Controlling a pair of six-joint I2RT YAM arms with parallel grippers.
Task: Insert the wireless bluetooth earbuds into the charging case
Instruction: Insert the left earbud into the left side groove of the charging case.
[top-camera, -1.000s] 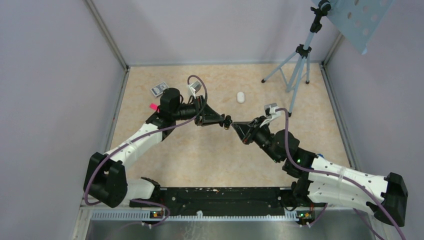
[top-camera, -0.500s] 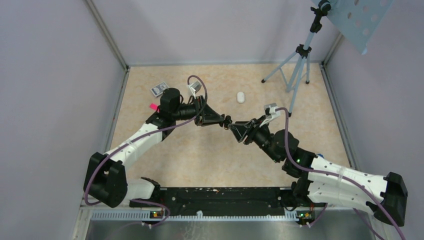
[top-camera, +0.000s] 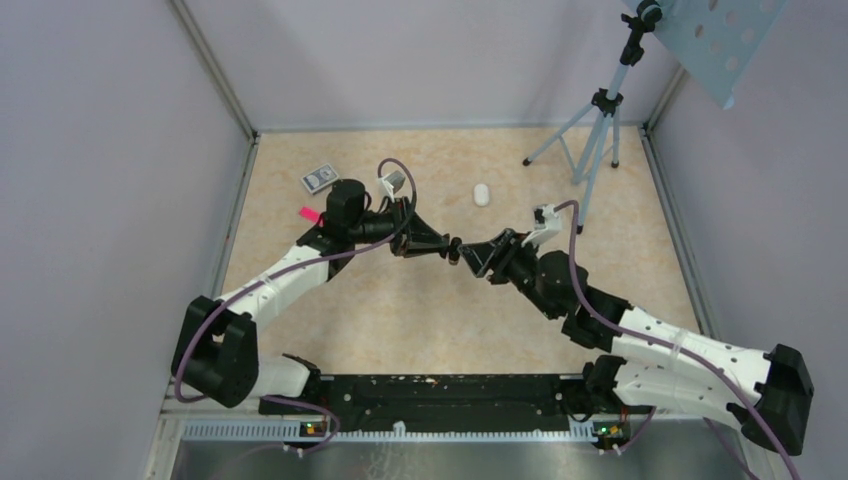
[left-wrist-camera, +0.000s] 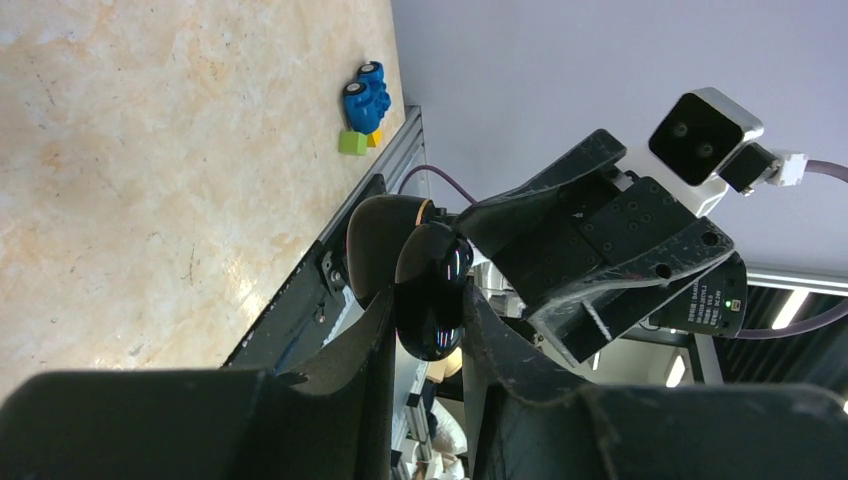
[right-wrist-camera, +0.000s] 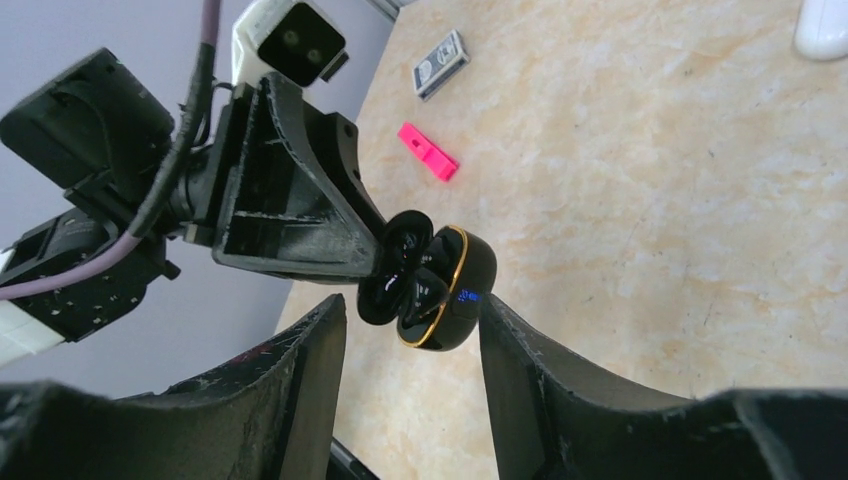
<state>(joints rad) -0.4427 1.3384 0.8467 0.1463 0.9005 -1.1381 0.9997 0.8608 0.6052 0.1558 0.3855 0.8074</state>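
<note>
Beige marbled tabletop (top-camera: 420, 310), pale grey walls (top-camera: 100, 150) on three sides. Small card pack (top-camera: 319, 178) lies flat near the far-left corner. Pink flat piece (top-camera: 308, 213) sits just nearer than it, the two apart. Grey tripod (top-camera: 597, 130) stands at the far right, legs on the table. Light-blue perforated panel (top-camera: 715, 45) is up at the top right by the tripod head. Left wrist view: blue toy car (left-wrist-camera: 366, 95) by the table's metal edge rail (left-wrist-camera: 400, 150), green block (left-wrist-camera: 352, 143) touching it, a small orange bit (left-wrist-camera: 373, 140) beside it.
</note>
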